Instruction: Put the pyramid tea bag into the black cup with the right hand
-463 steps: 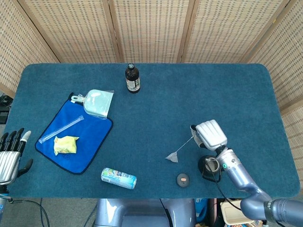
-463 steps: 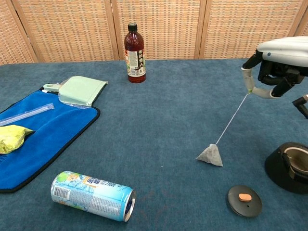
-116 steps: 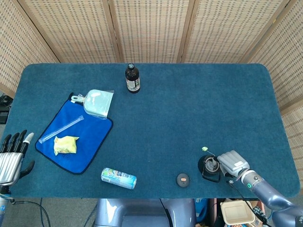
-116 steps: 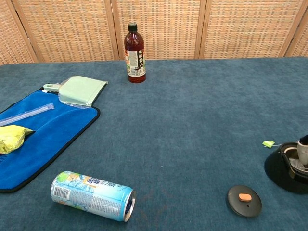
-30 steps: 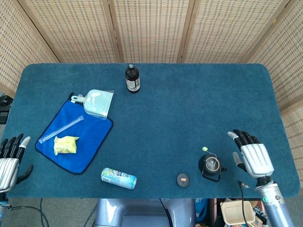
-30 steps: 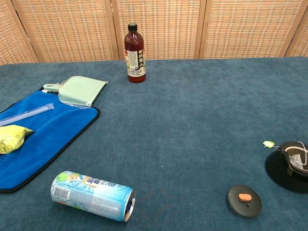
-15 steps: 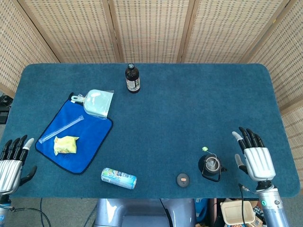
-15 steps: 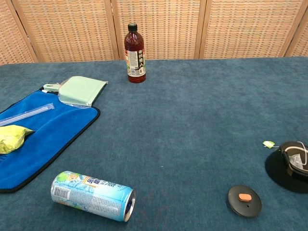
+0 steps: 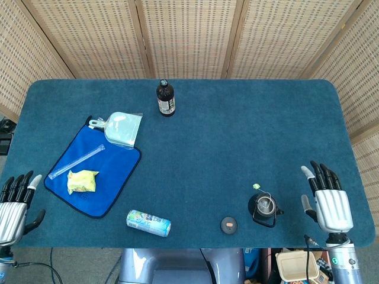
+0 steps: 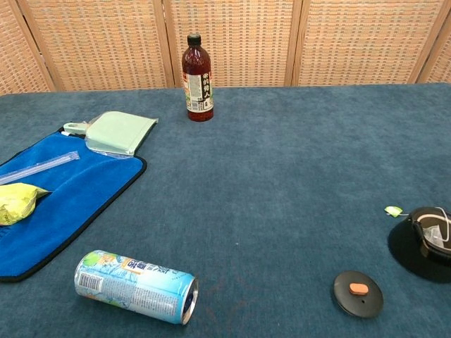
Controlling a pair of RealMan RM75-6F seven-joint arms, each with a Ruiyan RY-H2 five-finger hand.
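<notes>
The black cup (image 9: 264,208) (image 10: 425,243) stands near the table's front right. A pale tea bag shows inside it in the head view, with its string looping over the rim to a small green tag (image 9: 256,186) (image 10: 393,210) lying on the cloth beside the cup. My right hand (image 9: 329,202) hovers to the right of the cup, apart from it, fingers spread and holding nothing. My left hand (image 9: 14,206) sits at the front left edge, fingers apart and empty. The chest view shows neither hand.
A round black lid (image 9: 228,224) (image 10: 359,292) lies left of the cup. A drink can (image 9: 148,222) lies on its side at the front. A blue cloth (image 9: 93,170) holds a yellow packet and a tube. A dark bottle (image 9: 166,98) stands at the back.
My right hand has drawn further right and toward the front edge, away from the cup. The cup has stayed put, but the tea bag has gone from the table into the cup, and the tag from my right hand to the cloth beside it.
</notes>
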